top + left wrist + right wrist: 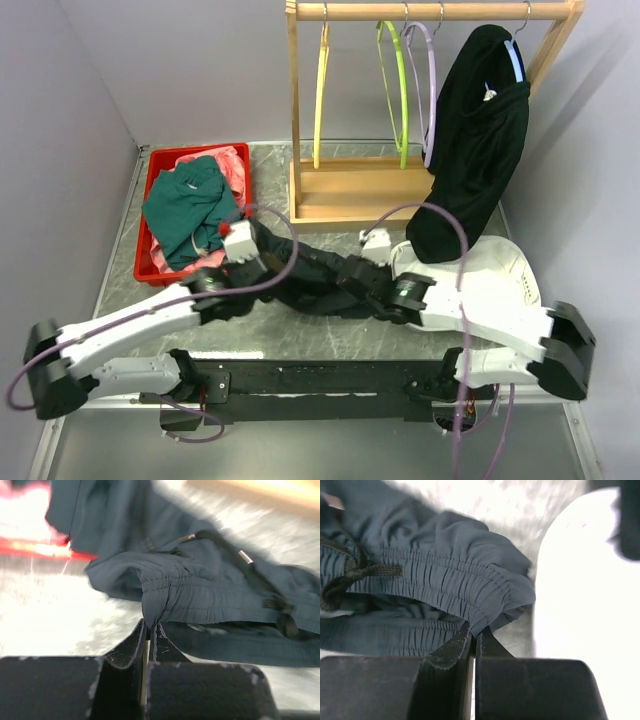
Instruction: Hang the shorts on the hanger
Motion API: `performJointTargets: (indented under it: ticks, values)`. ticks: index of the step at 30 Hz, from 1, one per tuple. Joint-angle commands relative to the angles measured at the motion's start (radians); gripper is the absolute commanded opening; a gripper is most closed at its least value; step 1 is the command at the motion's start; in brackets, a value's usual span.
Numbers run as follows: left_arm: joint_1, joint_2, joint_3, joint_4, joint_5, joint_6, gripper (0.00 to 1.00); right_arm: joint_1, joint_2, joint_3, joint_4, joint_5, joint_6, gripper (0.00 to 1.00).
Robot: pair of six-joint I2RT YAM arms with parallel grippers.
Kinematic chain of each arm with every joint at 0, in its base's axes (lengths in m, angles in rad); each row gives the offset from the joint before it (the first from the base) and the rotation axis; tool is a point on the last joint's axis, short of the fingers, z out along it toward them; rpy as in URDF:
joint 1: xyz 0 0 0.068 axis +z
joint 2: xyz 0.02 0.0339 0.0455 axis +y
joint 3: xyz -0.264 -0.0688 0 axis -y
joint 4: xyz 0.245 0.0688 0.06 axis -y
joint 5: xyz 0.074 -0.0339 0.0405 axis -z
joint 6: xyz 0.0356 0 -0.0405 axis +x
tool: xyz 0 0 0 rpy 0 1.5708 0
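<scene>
Tabletop shorts in both hands

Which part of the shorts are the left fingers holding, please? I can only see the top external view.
Observer: The left fingers are shut on the gathered elastic waistband of the shorts, at a folded edge.
Operator: Thank you. And the right fingers?
Observer: The right fingers are shut on the waistband too, at a bunched end.
Operator: Is the drawstring caught in either grip?
Observer: No; the black drawstring lies on the fabric, clear of both pairs of fingers.
</scene>
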Motion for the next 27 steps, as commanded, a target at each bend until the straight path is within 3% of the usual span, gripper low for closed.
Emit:
performJointTargets:
  ticks: [1, 8, 12, 15, 22, 27]
  values:
    - [0.042, -0.117, 0.202, -0.06, 0.014, 0.139, 0.01, -0.031, -0.173, 0.188, -0.095, 0.171, -0.027, 0.0]
    - [0.044, -0.049, 0.645, -0.157, 0.045, 0.336, 0.01, -0.094, -0.391, 0.475, -0.057, 0.121, -0.215, 0.0]
    - [0.044, 0.027, 0.859, -0.19, 0.048, 0.367, 0.01, -0.108, -0.375, 0.628, -0.06, 0.069, -0.265, 0.0]
    - [0.056, 0.049, 0.917, -0.204, 0.068, 0.343, 0.01, -0.111, -0.349, 0.676, -0.07, 0.006, -0.268, 0.0]
    - [0.103, 0.049, 0.851, -0.178, 0.128, 0.285, 0.01, -0.166, -0.353, 0.615, -0.063, -0.095, -0.245, 0.0]
    - [0.22, -0.067, 0.519, -0.028, 0.276, 0.249, 0.01, -0.217, -0.384, 0.336, 0.015, -0.255, -0.15, 0.0]
